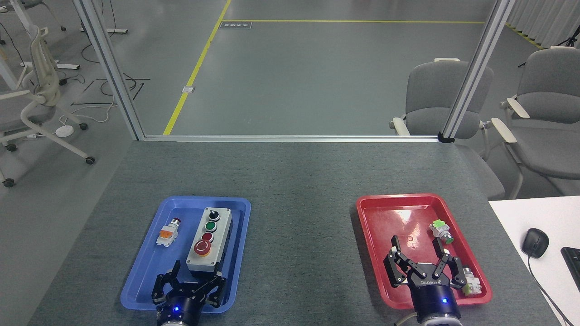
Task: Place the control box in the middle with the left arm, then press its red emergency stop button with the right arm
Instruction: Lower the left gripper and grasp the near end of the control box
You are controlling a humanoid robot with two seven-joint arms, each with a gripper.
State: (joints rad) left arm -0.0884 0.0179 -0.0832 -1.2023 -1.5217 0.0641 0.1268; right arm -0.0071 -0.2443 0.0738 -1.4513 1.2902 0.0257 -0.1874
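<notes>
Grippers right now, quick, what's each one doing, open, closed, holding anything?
Left gripper: open, empty, fingers at the near end of the control box.
Right gripper: open, empty, over the red tray.

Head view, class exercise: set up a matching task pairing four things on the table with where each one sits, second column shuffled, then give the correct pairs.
Column one:
1. control box
2. white-and-orange push-button part
3. green-capped button part
4. computer mouse

Column two:
A. on the white desk at the right edge
B. right half of the blue tray, just ahead of the left gripper
C. far right side of the red tray, ahead of the right gripper
D. left half of the blue tray

Pairs: 1-B, 2-D, 3-C, 4-A
</notes>
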